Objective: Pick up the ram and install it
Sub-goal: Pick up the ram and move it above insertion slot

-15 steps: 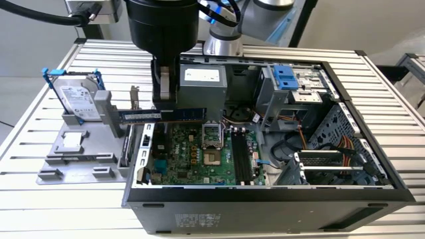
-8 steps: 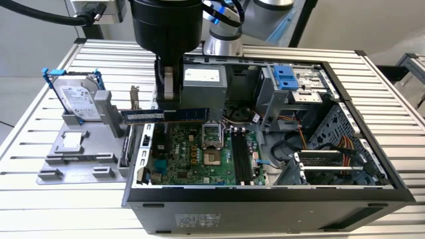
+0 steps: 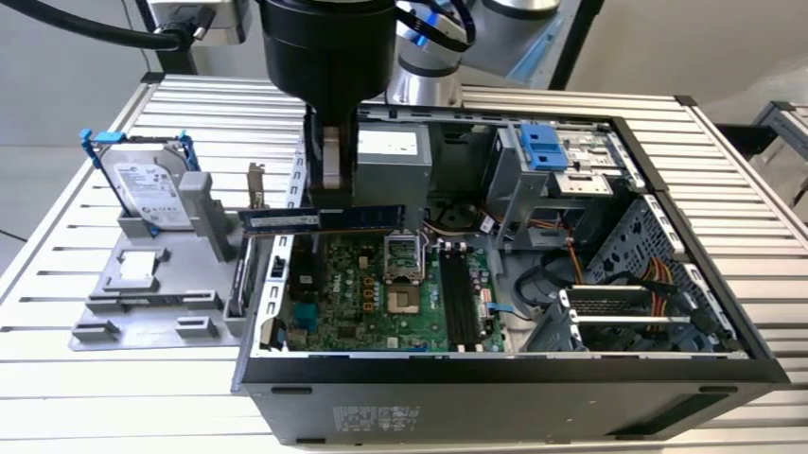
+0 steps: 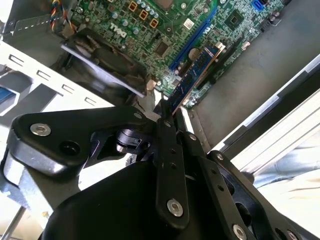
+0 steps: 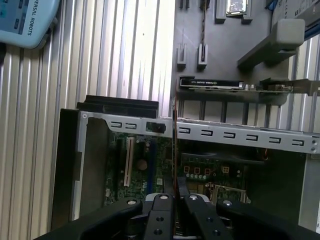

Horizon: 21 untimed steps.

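Exterior view | end effector (image 3: 331, 200) clamped on the ram (image 3: 322, 218), gripped mid-length from above | ram hangs over motherboard's (image 3: 366, 305) 10 o'clock corner | long axis 9-to-3 o'clock | memory slots (image 3: 457, 303) toward 5 o'clock, running 12-to-6

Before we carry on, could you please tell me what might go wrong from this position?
The ram, pinched in the gripper, hangs over the case's metal frame and may clip it if lowered. It lies crosswise to the memory slots, so it could meet them misaligned.
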{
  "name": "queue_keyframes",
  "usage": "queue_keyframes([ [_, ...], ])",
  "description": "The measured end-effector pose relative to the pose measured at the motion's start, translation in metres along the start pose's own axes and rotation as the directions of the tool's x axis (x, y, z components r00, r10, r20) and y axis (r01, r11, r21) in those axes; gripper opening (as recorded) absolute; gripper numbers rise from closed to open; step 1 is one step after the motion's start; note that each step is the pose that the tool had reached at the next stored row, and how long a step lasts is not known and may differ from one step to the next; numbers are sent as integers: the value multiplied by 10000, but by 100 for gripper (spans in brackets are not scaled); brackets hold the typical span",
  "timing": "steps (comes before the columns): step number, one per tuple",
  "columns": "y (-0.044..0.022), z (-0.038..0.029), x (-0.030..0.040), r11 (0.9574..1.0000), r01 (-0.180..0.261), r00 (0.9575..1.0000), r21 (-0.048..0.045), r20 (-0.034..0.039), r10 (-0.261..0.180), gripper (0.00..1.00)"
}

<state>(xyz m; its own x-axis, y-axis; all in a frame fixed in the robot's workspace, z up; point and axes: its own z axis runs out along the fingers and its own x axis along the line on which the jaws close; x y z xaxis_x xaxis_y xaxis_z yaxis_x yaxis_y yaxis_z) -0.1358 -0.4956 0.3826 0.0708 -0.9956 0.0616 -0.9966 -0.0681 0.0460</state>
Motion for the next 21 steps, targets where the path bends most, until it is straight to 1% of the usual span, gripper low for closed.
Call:
queue_keyframes([
  [21,-139,-6,10,10000,0,10000,0,0,0,0],
])
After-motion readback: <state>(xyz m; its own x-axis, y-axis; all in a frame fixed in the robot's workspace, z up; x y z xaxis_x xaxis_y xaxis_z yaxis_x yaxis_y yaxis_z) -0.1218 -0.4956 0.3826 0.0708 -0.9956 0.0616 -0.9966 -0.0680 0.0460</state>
